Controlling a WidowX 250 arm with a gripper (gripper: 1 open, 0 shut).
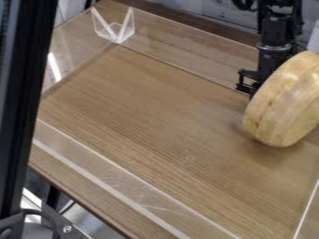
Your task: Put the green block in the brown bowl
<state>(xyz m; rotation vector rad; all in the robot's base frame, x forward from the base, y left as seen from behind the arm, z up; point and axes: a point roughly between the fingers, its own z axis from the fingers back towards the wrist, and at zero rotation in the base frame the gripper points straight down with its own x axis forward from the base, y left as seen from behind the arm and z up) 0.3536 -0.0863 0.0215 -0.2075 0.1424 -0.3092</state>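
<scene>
The brown bowl [284,98] stands tipped on its edge at the right side of the wooden table, its rounded underside facing the camera. My gripper [251,82] points down right behind the bowl's left rim, touching or nearly touching it. The dark fingers look closed together, their tips partly hidden by the bowl. Whether they pinch the rim cannot be made out. The green block is hidden from this view.
Low clear plastic walls [187,58] fence the wooden table [149,121]. A folded clear plastic piece [114,26] stands at the back left corner. A black post [25,93] runs down the left edge of the view.
</scene>
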